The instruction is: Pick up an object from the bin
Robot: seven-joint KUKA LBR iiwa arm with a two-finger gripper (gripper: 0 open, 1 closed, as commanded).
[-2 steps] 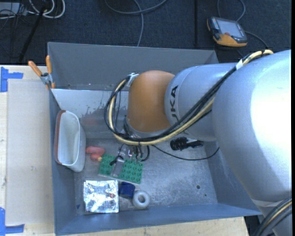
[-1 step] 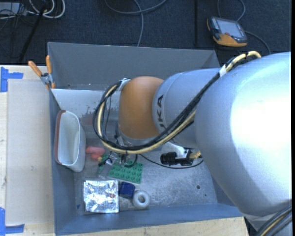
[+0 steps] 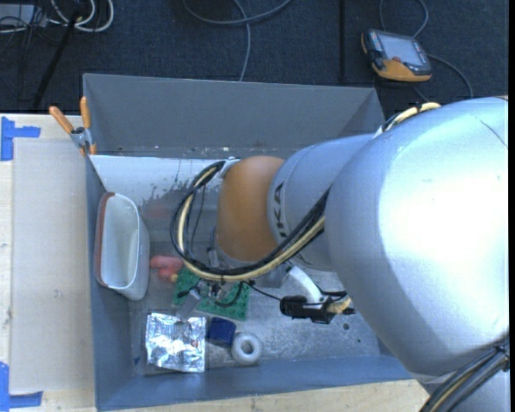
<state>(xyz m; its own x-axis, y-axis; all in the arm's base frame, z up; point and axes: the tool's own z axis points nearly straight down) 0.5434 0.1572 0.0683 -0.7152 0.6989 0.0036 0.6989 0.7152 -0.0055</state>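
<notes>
One view looks down on the bin [image 3: 232, 118], and the arm [image 3: 412, 230] comes in from the right and covers its middle. An orange cover [image 3: 249, 209] sits over the wrist with cables looped round it. The gripper [image 3: 210, 297] hangs beneath, low over the front half of the floor. Whether it is open or closed I cannot tell, and I can see nothing held in it.

Several loose things lie round it. A pink piece [image 3: 163, 267] is just to its left, beside a white dish [image 3: 120, 247] that lies along the left wall. Crumpled foil [image 3: 176, 342] lies in front and to the left. A blue block [image 3: 221, 330] sits just in front of the gripper, against the foil's right edge. A white ring [image 3: 246, 348] lies just right of the block. A black tool [image 3: 309, 307] lies further right, partly under the arm.

The block is nearest, so I judge it the likeliest pick. It looks small, stiff and light, and should be taken squarely across its two narrow sides. The foil beside it may get caught and dragged along. The foil itself would be light, thin and slippery, crushing under any squeeze, so pinch a raised crease. The ring looks rigid but may skid away, so close across its outer rim. The pink piece is too unclear to judge.
</notes>
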